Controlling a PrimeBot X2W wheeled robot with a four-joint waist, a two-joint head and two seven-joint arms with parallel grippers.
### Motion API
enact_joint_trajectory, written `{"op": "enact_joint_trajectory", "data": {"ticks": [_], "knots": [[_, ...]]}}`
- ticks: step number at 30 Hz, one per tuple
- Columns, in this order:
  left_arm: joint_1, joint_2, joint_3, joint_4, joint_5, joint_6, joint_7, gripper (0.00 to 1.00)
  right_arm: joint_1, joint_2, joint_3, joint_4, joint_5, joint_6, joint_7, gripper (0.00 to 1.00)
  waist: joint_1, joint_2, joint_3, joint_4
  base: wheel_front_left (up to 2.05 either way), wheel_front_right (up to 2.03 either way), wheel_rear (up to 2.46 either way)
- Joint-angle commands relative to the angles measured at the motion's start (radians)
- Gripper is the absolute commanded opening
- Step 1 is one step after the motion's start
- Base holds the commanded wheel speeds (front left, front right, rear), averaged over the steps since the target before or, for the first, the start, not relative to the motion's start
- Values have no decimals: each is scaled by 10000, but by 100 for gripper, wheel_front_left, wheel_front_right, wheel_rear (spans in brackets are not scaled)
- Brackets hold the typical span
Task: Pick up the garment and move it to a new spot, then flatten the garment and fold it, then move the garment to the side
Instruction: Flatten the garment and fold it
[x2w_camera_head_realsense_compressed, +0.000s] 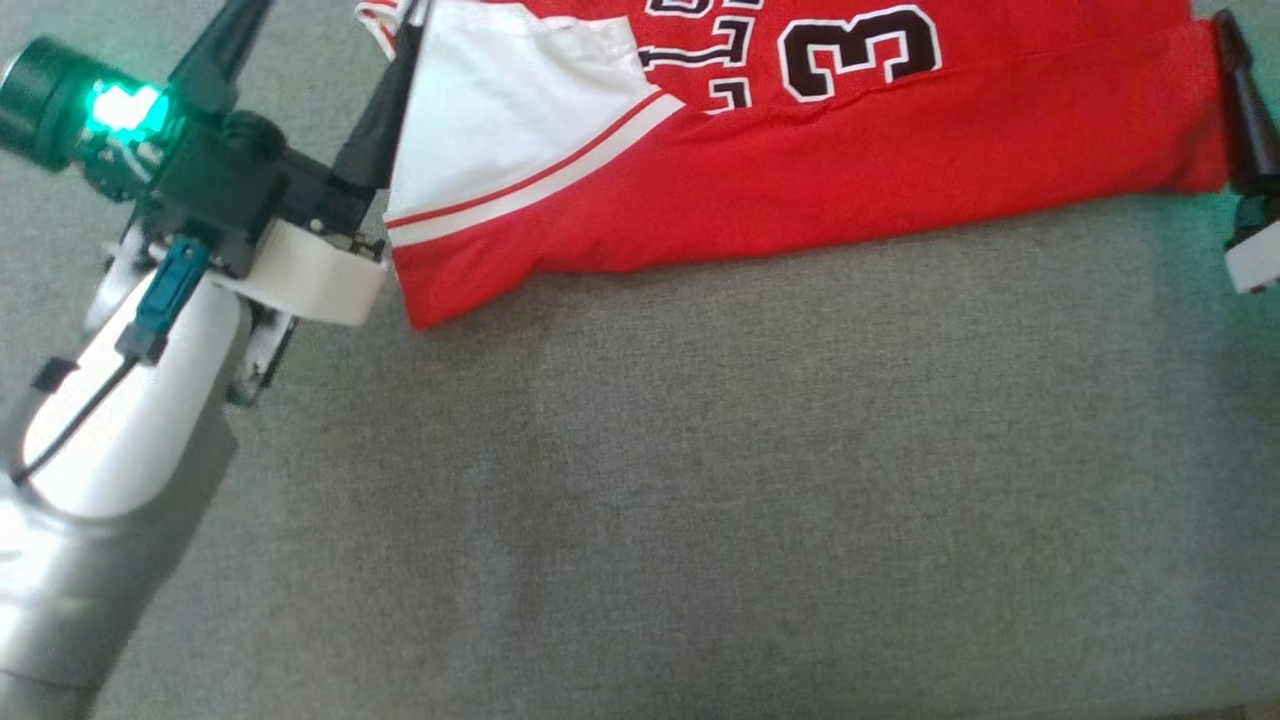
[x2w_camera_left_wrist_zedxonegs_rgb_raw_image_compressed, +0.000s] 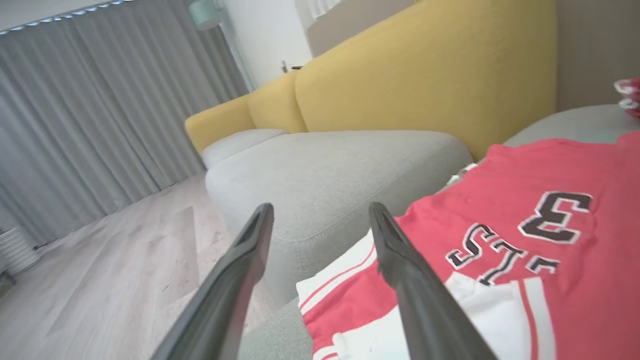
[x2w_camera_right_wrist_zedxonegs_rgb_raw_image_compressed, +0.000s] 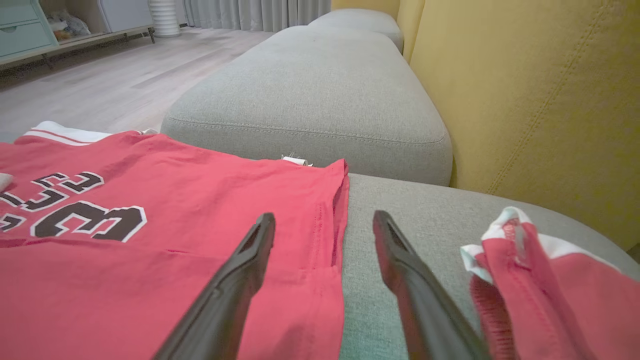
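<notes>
We read "3" on the red jersey (x2w_camera_head_realsense_compressed: 850, 190); other letters partly legible. Left gripper (x2w_camera_left_wrist_zedxonegs_rgb_raw_image_compressed: 320, 215) and right gripper (x2w_camera_right_wrist_zedxonegs_rgb_raw_image_compressed: 324, 222) spread, empty. Another red garment (x2w_camera_right_wrist_zedxonegs_rgb_raw_image_compressed: 540, 285) sits just right of the latter.

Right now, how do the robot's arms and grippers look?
The left gripper and right gripper each have two long, dark, tapering fingers. The left forearm is a smooth white and silver shell. At its wrist sit a white collar, a black housing with a glowing green light, and a teal plug with a thin black cable.
</notes>
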Motion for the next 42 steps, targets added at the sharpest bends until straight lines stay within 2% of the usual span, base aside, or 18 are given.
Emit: {"op": "enact_joint_trajectory", "data": {"ticks": [1,7,11,18,21,25,26,27,28,33,42], "knots": [[-97,314,523,-247,-50,114,-80,100,144,-182,-30,-193,-57,-7,-53,100,-1,0,-49,-25,0,0,0],[1940,-570,865,-379,-987,1271,-449,100,737,265,-564,-393,-272,-7,-53,100,-1,0,-474,-87,0,0,0],[3622,-1213,887,-153,-1831,1768,-455,100,1269,573,-834,-479,-376,-7,-53,100,-1,0,-789,-125,0,0,0],[4472,-1670,1026,634,-2468,2458,225,100,1603,845,-897,-482,-546,-7,-53,100,-1,0,-969,-223,0,0,0],[4464,-1657,945,828,-2538,2462,563,100,1666,909,-875,-477,-578,-7,-53,100,-1,0,-977,-264,0,0,0],[4385,-1587,599,971,-2573,2104,1041,98,1675,952,-861,-412,-551,-7,-53,100,-1,0,-996,-332,0,0,0],[4385,-1570,501,997,-2579,2011,1162,57,1677,962,-853,-385,-543,-7,-53,100,-1,0,-1012,-348,0,0,0],[4394,-1564,418,1000,-2591,1928,1249,31,1681,972,-843,-353,-534,-7,-53,100,-1,0,-1036,-362,0,0,0],[4409,-1553,347,995,-2592,1870,1315,0,1688,985,-838,-307,-517,-7,-53,100,-1,0,-1066,-373,0,0,0],[4502,-1437,241,808,-2483,1823,1125,0,1766,1036,-581,178,-269,-7,-53,100,-1,0,-1252,-332,0,0,0],[4516,-991,336,51,-2206,1995,782,0,1355,1187,249,1814,859,-7,-16,100,-1,0,-1481,-106,0,0,0]]}}
